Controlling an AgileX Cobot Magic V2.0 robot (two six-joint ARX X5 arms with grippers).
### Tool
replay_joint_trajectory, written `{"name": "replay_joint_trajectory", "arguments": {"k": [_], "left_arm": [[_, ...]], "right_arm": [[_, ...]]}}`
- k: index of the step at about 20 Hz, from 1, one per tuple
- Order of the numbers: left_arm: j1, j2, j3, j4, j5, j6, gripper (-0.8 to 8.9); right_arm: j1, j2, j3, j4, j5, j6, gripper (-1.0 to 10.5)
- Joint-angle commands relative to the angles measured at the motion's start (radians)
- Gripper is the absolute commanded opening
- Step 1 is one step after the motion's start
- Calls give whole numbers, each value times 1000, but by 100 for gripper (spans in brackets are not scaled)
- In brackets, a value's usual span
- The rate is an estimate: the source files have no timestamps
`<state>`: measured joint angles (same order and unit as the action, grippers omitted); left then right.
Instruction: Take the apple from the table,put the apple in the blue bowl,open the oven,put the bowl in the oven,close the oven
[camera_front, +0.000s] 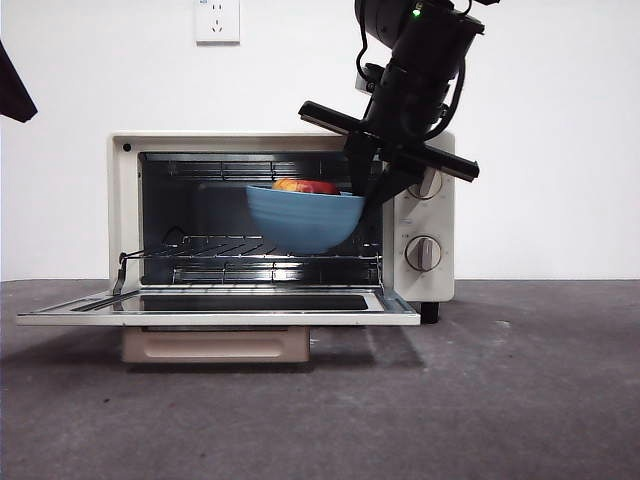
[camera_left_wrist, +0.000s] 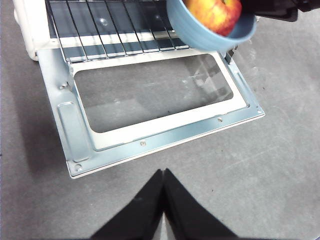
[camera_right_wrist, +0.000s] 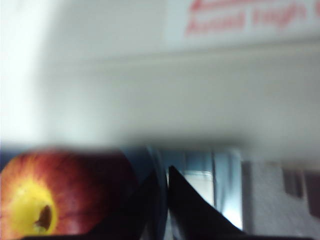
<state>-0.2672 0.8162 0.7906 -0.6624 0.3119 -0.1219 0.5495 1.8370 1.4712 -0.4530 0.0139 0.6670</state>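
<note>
Both my jaws on the right gripper (camera_front: 366, 192) pinch the blue bowl (camera_front: 304, 220) rim, apple (camera_front: 305, 186) inside, mid-frame inside the open oven (camera_front: 430, 270); releasing it onto the rack seems next.

The oven (camera_front: 280, 222) has a smooth cream-white painted casing, a rack of thin bright metal wire (camera_left_wrist: 110, 30), and a lowered door (camera_left_wrist: 150, 107) of dull silver sheet metal framing a glossy glass pane (the pane mirrors its surroundings faintly). The blue bowl (camera_front: 304, 220) shows a matt, finely ridged outer wall, while the apple (camera_left_wrist: 214, 14) inside it has a smooth, lightly shiny red-and-yellow skin. The tabletop (camera_front: 480, 400) is a dark grey, rough-textured, matt surface with pale scuffs, and each claw (left claw (camera_left_wrist: 163, 200), right claw (camera_right_wrist: 165, 200)) presents plain matt black jaws.
</note>
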Motion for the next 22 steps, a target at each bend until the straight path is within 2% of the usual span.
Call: {"name": "replay_joint_trajectory", "arguments": {"k": [1, 4, 8, 12, 22], "left_arm": [[-5, 6, 5, 4, 2, 8, 7], [-5, 6, 5, 4, 2, 8, 7], [-8, 6, 5, 5, 2, 9, 7], [-8, 6, 5, 5, 2, 9, 7], [-8, 6, 5, 6, 2, 9, 7]], "right_arm": [[12, 33, 32, 32, 22, 63, 3], [19, 34, 32, 34, 66, 66, 3], [25, 34, 32, 41, 66, 62, 15], [31, 33, 32, 54, 66, 47, 146], [35, 1, 32, 57, 66, 16, 150]]}}
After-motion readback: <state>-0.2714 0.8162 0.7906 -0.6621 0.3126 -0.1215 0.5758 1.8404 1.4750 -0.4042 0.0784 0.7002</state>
